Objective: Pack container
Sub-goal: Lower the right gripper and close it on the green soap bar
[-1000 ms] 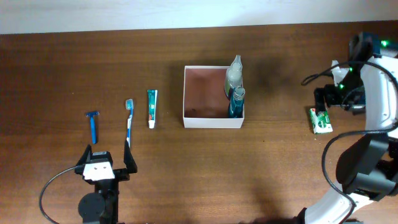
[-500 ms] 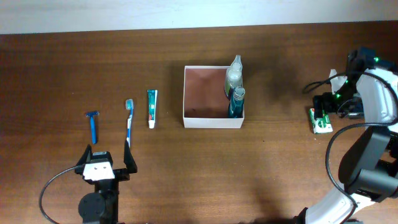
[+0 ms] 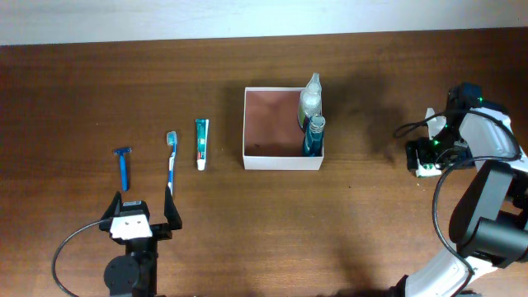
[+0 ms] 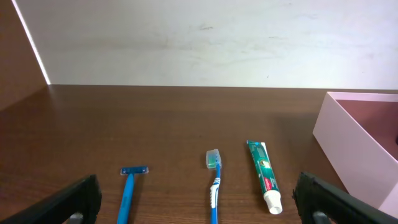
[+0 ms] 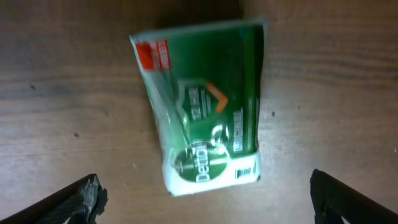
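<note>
The container, a square white-walled box with a reddish-brown inside, stands mid-table and shows at the right edge of the left wrist view. A clear bottle and a blue bottle stand along its right wall. A green and white packet lies flat on the wood at far right. My right gripper hangs open directly above it, one finger on each side, not touching. Overhead, the right gripper hides most of the packet. My left gripper rests open near the front left.
Left of the container lie a toothpaste tube, a blue toothbrush and a blue razor, side by side. In the left wrist view the razor, toothbrush and toothpaste lie ahead of the open left gripper.
My right arm has swung left and toward the table's front, coming over the green packet and covering it in the overhead view. The left arm has not moved.
</note>
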You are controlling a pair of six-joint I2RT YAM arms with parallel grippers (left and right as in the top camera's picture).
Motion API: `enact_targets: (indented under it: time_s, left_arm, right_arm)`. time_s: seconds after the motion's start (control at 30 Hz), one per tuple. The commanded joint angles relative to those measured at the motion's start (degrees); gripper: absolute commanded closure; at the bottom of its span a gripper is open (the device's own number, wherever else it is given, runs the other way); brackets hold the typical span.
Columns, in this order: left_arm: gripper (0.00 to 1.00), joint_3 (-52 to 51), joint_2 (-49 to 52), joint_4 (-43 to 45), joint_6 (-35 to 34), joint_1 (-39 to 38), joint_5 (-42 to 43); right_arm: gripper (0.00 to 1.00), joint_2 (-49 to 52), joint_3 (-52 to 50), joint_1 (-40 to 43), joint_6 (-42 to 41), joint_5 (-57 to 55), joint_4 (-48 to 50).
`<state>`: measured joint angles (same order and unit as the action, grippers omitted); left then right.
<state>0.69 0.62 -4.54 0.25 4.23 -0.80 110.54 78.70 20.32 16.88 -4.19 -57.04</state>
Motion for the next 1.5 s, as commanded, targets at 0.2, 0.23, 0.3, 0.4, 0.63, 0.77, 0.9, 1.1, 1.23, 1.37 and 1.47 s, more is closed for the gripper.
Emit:
enact_targets:
  time_s: [0.2, 0.23, 0.3, 0.4, 0.63, 0.77, 0.9, 1.1, 1.23, 1.37, 1.47]
  left_arm:
    - [0.00, -0.2, -0.3, -0.2, 0.7, -0.2, 0.6]
    - [0.01, -0.2, -0.3, -0.2, 0.7, -0.2, 0.6]
    - [0.01, -0.2, -0.3, -0.2, 0.7, -0.2, 0.6]
    - [0.01, -0.2, -0.3, -0.2, 0.7, -0.2, 0.6]
    - [0.01, -0.2, -0.3, -0.2, 0.7, -0.2, 0.6]
    - [0.01, -0.2, -0.3, -0.2, 0.7, -0.2, 0.6]
    - [0.01, -0.2, -0.3, -0.2, 0.7, -0.2, 0.6]
    - [0.01, -0.2, -0.3, -0.2, 0.7, -0.2, 0.6]
    - [0.01, -0.2, -0.3, -0.2, 0.7, -0.2, 0.6]
    - [0.01, -0.2, -0.3, -0.2, 0.7, -0.2, 0.6]
    - [0.01, -0.2, -0.3, -0.2, 0.7, -0.2, 0.6]
  right_arm:
    - [0.01, 3.1, -0.3, 0.0, 0.5, 3.7, 4.3]
    - [0.01, 3.2, -0.3, 0.0, 0.5, 3.8, 4.5]
    - [0.01, 3.6, -0.3, 0.0, 0.5, 3.8, 5.4]
    - [0.01, 3.6, -0.3, 0.0, 0.5, 4.1, 6.8]
    - [0.01, 4.8, -0.3, 0.0, 0.5, 5.7, 8.3]
    - [0.01, 6.1, -0.3, 0.0, 0.5, 5.7, 8.3]
    - [0.01, 7.7, -0.3, 0.0, 0.5, 5.7, 8.2]
    - [0.04, 7.9, -0.3, 0.0, 0.5, 5.7, 8.2]
    - [0.22, 7.9, -0.1, 0.0, 0.5, 5.7, 8.0]
    - [0.44, 7.9, 0.5, 0.0, 0.4, 5.7, 7.3]
    - [0.47, 7.9, 1.6, 0.0, 0.4, 5.7, 6.2]
